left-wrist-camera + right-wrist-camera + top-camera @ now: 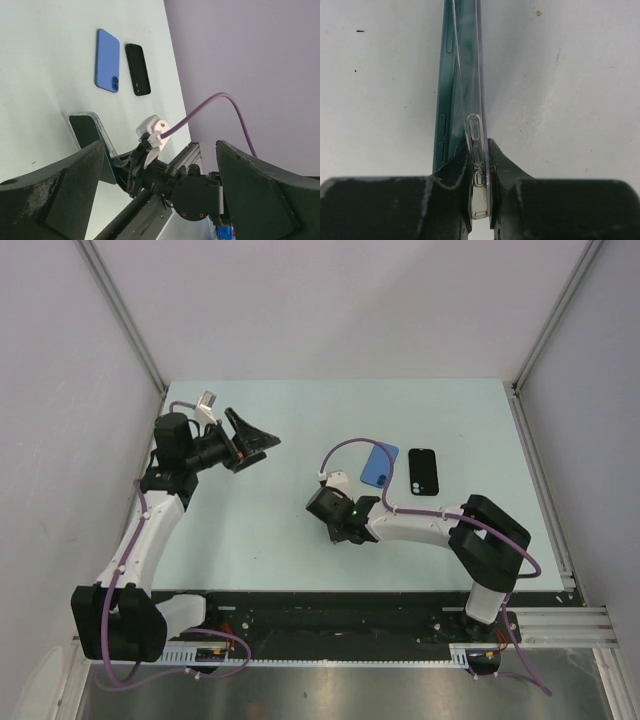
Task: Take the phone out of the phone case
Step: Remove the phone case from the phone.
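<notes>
In the right wrist view, my right gripper [480,157] is shut on the edge of a clear phone case [471,90]. A dark green phone [445,100] stands on edge and is partly peeled out of the case on the left side. In the top view, the right gripper [338,512] is low over the table's middle. In the left wrist view, the cased phone [89,134] stands upright in the right gripper. My left gripper [252,442] is open and empty, raised at the left, well apart from the phone. Its wide-spread fingers [55,195] frame the left wrist view.
A blue phone [379,464] and a black phone [423,472] lie flat side by side on the pale table [260,530], just beyond the right gripper. They also show in the left wrist view, blue [107,60] and black [137,69]. Grey walls enclose the table.
</notes>
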`<control>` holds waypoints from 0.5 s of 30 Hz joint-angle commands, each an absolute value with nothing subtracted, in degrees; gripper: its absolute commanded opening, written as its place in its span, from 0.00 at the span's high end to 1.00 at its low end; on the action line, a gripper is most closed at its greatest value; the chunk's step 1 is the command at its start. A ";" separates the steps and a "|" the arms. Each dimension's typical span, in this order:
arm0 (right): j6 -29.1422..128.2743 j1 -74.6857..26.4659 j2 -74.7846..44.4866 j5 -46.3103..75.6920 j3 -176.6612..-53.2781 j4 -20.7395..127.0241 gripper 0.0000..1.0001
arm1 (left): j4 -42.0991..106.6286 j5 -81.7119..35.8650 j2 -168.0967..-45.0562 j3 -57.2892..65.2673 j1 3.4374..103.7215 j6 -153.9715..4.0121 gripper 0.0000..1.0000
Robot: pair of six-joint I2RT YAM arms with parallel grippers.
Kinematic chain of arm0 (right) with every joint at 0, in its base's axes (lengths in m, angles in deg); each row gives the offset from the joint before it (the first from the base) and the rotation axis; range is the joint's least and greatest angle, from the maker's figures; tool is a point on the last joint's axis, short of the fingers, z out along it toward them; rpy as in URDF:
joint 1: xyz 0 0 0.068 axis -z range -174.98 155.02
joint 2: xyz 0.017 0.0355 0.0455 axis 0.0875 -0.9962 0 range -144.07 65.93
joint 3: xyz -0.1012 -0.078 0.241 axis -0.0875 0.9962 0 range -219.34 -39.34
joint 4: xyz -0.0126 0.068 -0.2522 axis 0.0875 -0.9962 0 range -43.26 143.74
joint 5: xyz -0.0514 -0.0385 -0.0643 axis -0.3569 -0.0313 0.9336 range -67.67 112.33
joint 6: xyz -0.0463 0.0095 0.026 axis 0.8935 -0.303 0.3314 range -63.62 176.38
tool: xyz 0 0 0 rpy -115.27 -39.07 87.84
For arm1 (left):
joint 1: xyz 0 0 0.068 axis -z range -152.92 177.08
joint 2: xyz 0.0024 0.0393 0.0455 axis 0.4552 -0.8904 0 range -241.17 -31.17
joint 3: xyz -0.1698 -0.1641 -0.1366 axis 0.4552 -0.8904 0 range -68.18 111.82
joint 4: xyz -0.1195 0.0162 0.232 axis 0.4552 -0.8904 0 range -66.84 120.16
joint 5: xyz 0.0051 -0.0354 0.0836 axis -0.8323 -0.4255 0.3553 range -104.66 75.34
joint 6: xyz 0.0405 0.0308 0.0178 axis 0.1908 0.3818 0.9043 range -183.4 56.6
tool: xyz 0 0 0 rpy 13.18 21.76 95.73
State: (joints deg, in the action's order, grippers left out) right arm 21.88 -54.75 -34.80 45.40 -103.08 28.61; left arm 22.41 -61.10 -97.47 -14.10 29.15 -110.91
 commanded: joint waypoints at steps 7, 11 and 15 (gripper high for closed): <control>21.84 -54.48 -42.69 43.61 -104.64 34.22 0.90 | 8.63 -44.90 -97.00 -18.16 31.47 -101.98 0.09; 20.09 -54.40 -45.60 39.92 -104.64 38.17 0.88 | 9.59 -40.34 -99.11 -22.99 35.50 -102.16 0.11; 19.29 -53.52 -48.15 38.24 -104.55 39.15 0.82 | 13.88 -39.18 -102.79 -26.07 40.69 -103.82 0.12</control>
State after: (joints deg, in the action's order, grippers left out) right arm 23.02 -54.47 -38.88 44.46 -106.25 27.74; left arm 10.50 -42.56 -100.31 -23.65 36.88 -103.87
